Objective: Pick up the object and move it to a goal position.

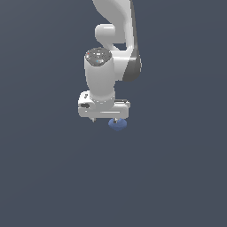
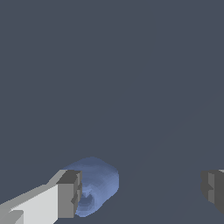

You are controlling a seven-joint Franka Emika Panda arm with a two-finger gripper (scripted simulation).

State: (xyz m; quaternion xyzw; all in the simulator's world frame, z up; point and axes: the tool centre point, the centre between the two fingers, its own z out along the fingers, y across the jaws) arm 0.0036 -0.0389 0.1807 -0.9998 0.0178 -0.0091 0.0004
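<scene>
While the white arm (image 1: 111,48) reaches down from above, its end effector (image 1: 104,119) hangs with fingers spread wide apart, gripping nothing; the blue object (image 1: 117,125) sits just under its exterior view's right end; in the wrist view the object (image 2: 97,185) lies right beside one finger (image 2: 69,194), between the two.

Dim, flat simulator lighting, soft low-detail renders, no cast shadows or glare.

Blue lump (image 2: 98,186) partly hidden behind one finger (image 2: 69,194), arm (image 1: 117,26) cut off at the exterior view's top edge
</scene>
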